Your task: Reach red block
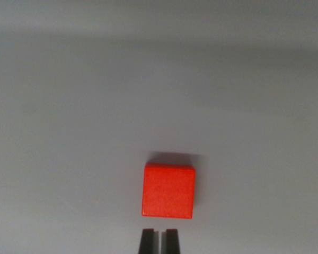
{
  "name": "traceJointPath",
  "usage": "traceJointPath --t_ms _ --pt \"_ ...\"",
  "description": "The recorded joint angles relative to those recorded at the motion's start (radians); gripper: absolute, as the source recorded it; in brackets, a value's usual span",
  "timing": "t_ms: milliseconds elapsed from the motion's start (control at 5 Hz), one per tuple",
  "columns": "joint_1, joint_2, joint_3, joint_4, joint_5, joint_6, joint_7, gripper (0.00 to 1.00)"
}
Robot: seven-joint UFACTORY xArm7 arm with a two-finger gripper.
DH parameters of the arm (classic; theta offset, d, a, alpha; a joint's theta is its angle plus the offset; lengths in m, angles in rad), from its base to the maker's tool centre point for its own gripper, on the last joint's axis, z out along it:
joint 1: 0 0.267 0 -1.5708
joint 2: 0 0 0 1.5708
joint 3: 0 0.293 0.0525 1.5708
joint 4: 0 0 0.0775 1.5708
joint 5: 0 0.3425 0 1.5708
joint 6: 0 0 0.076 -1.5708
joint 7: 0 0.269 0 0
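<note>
Wrist view. I see the red block [168, 191] lying flat on the counter [69, 132], a little below and to the right of frame centre. It looks like a cube seen almost from straight above: a square top face with crisp, slightly rounded corners and a thin strip of its far side visible along the upper edge. The surface is a uniform, saturated red-orange with a matte finish; I cannot tell whether it is wood or plastic. A soft dark shadow falls just beyond its far edge and along its right side.

The counter is a plain, pale grey surface, smooth and without visible grain or markings. It darkens into a broad shaded band towards the top of the frame.

The gripper [159, 241] enters at the bottom edge as two dark, flat-ended fingers [147, 241], seemingly matte black. I read them as nearly pressed together, with only a narrow pale slit between them, and pinching nothing. The block sits just above the fingertips in the frame, apart from them with a thin band of bare counter between. The slit lines up slightly to the wrist view's left of the block's centre, still within the block's width.

Nothing lies between gripper and block.
</note>
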Motion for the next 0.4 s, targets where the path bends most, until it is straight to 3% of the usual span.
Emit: traceJointPath --t_ms 200,400 --pt "-0.0018 0.027 -0.002 -0.024 0.0024 -0.047 -0.003 0.00" --pt "-0.0018 0.027 -0.002 -0.024 0.0024 -0.047 -0.003 0.00"
